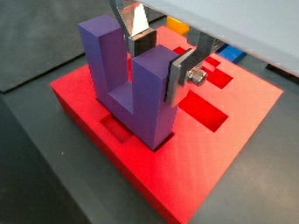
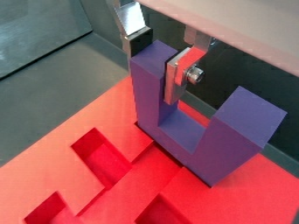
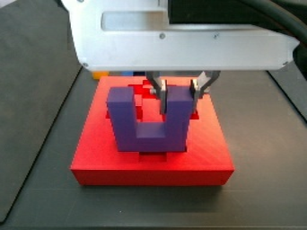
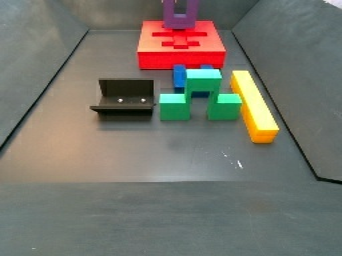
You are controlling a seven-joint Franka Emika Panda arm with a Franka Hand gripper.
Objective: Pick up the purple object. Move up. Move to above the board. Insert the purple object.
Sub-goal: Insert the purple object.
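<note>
Silver finger plates with dark pads of the gripper [image 1: 158,59] are clenched on one upright prong of the purple U-shaped plastic block [image 1: 131,83], the purple object, gripping it near the prong's top. Directly below the gripper, the block's base sits at or just inside a recess of the flat red rectangular board [image 1: 222,162]; how deep cannot be told. I judge insertion is under way: press straight down, keep the prongs vertical, release only when the base seats flush. Farther off in a side view lie a green stepped block [image 4: 199,94], a yellow bar [image 4: 253,104] and the dark L-shaped fixture [image 4: 124,99].
</note>
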